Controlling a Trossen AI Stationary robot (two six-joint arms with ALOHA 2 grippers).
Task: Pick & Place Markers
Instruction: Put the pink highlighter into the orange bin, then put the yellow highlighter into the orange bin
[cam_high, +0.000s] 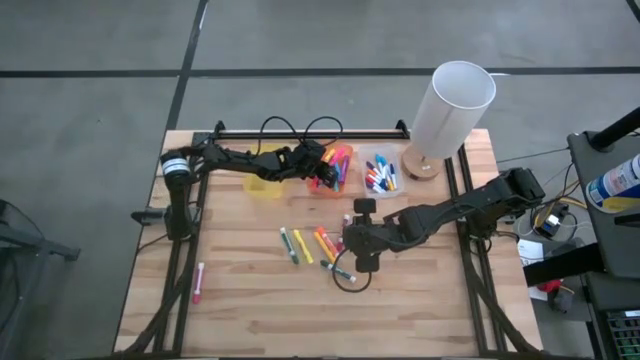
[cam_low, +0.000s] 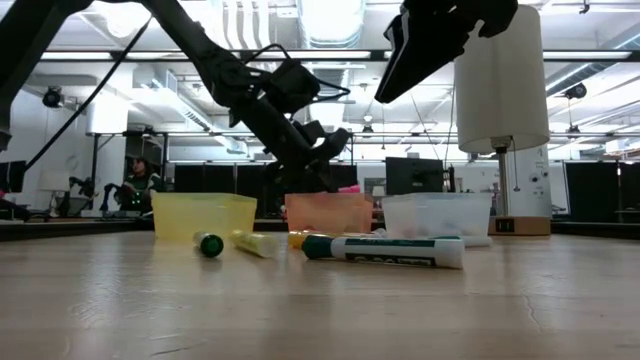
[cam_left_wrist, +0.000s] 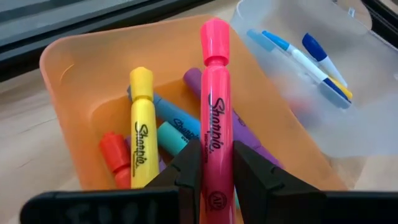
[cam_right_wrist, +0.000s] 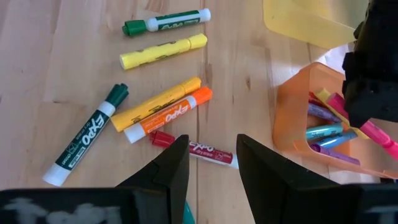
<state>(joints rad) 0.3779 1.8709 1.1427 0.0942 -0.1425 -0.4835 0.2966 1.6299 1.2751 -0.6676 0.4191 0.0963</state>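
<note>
High view looks straight down; low view sits level at tabletop — both, seemingly, share the orange bin (cam_high: 335, 170) toward twelve o'clock.

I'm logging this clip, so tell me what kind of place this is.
Probably a robotics lab or workshop: a wooden table with two mounted arms, ceiling light strips over open floor, and monitors behind.

A robotics lab or industrial workshop is indicated. In the low view, exposed ceiling ducts (cam_low: 180, 85) and strip lights (cam_low: 335, 15) are seen across the top of the frame, dark monitors (cam_low: 415, 175) at centre, and a seated person (cam_low: 137, 180) among equipment at the left edge. In the high view, a wooden worktable (cam_high: 260, 310) is set on a grey concrete floor (cam_high: 90, 110), with cabling and equipment (cam_high: 560, 225) at the right edge.
</note>
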